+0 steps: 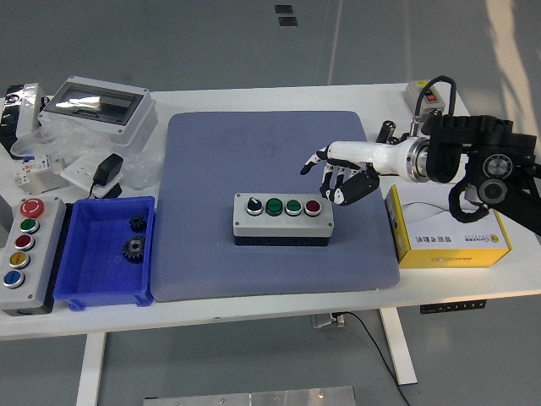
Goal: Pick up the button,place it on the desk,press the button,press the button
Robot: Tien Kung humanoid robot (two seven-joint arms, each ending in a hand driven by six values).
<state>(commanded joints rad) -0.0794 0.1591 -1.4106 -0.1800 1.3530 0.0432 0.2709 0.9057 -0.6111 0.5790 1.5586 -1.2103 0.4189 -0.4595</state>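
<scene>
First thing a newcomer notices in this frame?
The right hand, white with black fingertips, hangs fingers-down over the blue mat, just above the right end of the grey button box. After that, the blue bin at left holding two gears, and the yellow box at the right edge.

The light is bright and even, coming from above. Soft, short shadows lie under the button box (283, 218) and the white table (279, 304). A pale glare crosses the floor at the top right corner; focus is sharp
</scene>
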